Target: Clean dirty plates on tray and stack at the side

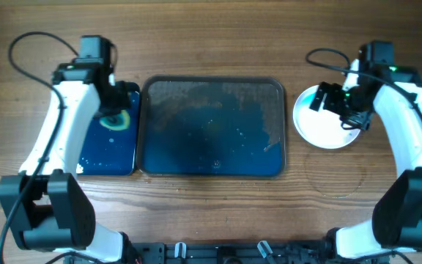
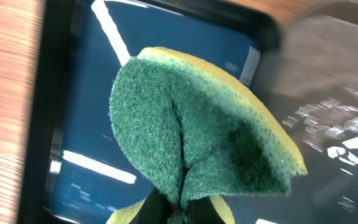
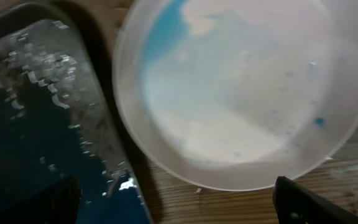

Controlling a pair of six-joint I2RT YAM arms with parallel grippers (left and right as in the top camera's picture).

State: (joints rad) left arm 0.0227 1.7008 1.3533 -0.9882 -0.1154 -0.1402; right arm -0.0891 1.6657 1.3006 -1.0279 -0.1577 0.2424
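Observation:
My left gripper is shut on a green and yellow sponge, folded between the fingers, over the small blue tray. In the left wrist view the sponge fills the middle. A white plate lies on the table, right of the large dark tray, which holds no plates. My right gripper is open above the plate. In the right wrist view the plate has a blue smear and a small blue speck, with the gripper at its near rim.
The large tray's wet surface lies just left of the plate; its rim also borders the small blue tray. Bare wooden table surrounds the trays. Cables run behind both arms.

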